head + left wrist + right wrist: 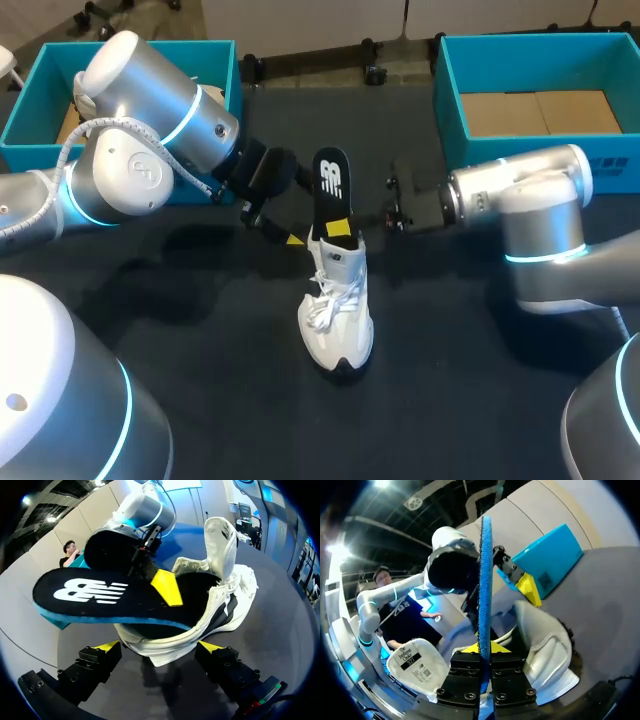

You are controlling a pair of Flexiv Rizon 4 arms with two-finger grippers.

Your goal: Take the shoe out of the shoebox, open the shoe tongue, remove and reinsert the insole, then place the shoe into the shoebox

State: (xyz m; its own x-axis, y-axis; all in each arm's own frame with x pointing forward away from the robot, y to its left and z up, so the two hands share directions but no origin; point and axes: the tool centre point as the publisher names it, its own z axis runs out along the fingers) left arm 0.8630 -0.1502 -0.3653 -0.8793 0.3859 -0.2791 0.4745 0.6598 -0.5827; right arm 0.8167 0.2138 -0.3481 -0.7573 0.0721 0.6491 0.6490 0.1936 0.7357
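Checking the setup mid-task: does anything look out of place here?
Yes: the insole stands upright, half out of the shoe at mid-table, pinched in the right jaws rather than lying flat inside.

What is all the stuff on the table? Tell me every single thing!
shoe: one, white, standing in the middle of the table.
insole: one, black on top and blue underneath, sticking up out of the shoe's heel end.
left shoebox: one, teal, far left corner.
right shoebox: one, teal, open, far right corner.
table: one, black, under everything.
right gripper: one, yellow-tipped, shut on the insole.
left gripper: one, yellow-tipped, open at the shoe's heel.
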